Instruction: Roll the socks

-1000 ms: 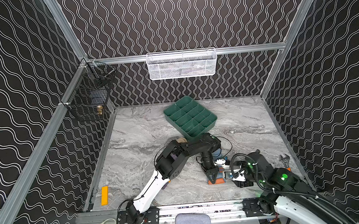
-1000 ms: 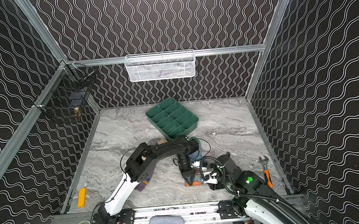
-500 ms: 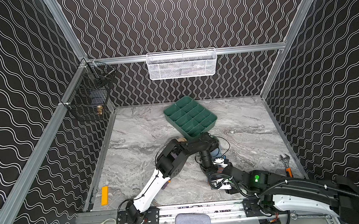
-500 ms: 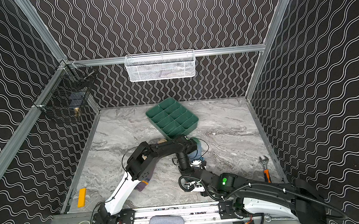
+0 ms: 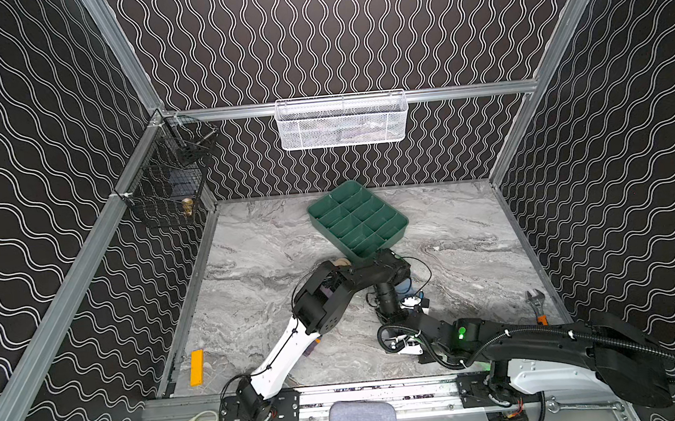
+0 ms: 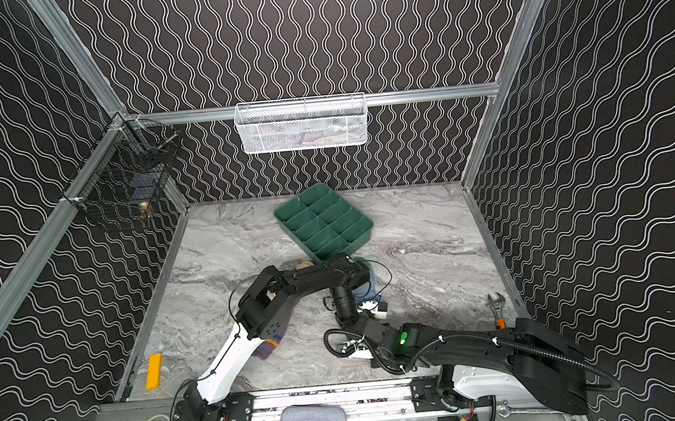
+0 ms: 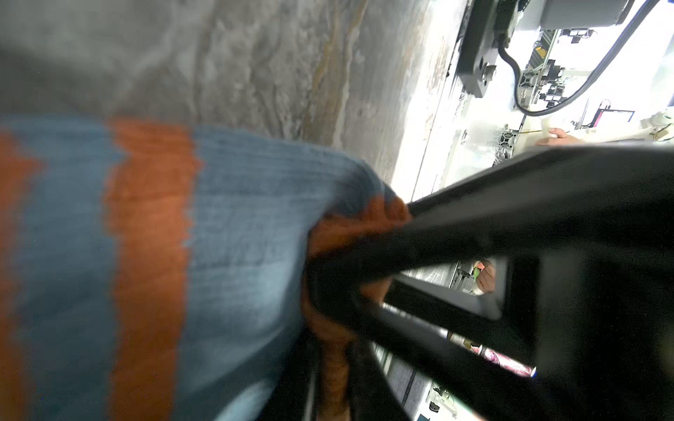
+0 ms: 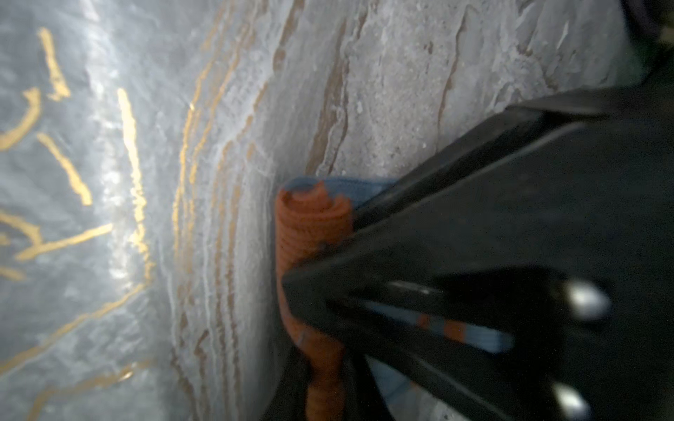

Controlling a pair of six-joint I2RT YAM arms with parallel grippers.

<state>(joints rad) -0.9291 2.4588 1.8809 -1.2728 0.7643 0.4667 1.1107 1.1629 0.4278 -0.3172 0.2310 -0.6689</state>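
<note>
- The marble table (image 5: 255,243) fills the floor of the cell, and both arms work over its near middle
- The right arm (image 5: 547,339) lies low across the front from its base and reaches in toward the centre
- The left arm (image 5: 323,304) rises from the front rail, bends over and points down at a slant at the same spot
- A green tray (image 5: 390,238) of empty compartments sits just behind the left arm's wrist
- The light blue sock (image 7: 237,237) lies on the table under the left arm's wrist; both top views show only a patch of it (image 6: 365,288). Its orange cuff end is turned into a tight little roll
- The purple sock (image 6: 270,348) lies well apart from that roll, mostly hidden beneath the left arm's forearm; it seems to lie flat and unrolled, though too little shows to be sure
- The right gripper (image 8: 321,251) is nearly closed, its fingers pinching the rolled orange cuff against the table
- The left gripper (image 7: 328,277) is nearly closed and has the bunched cuff of the same sock squeezed between its fingertips
- A wrench (image 5: 535,302) rests near the right edge
</note>
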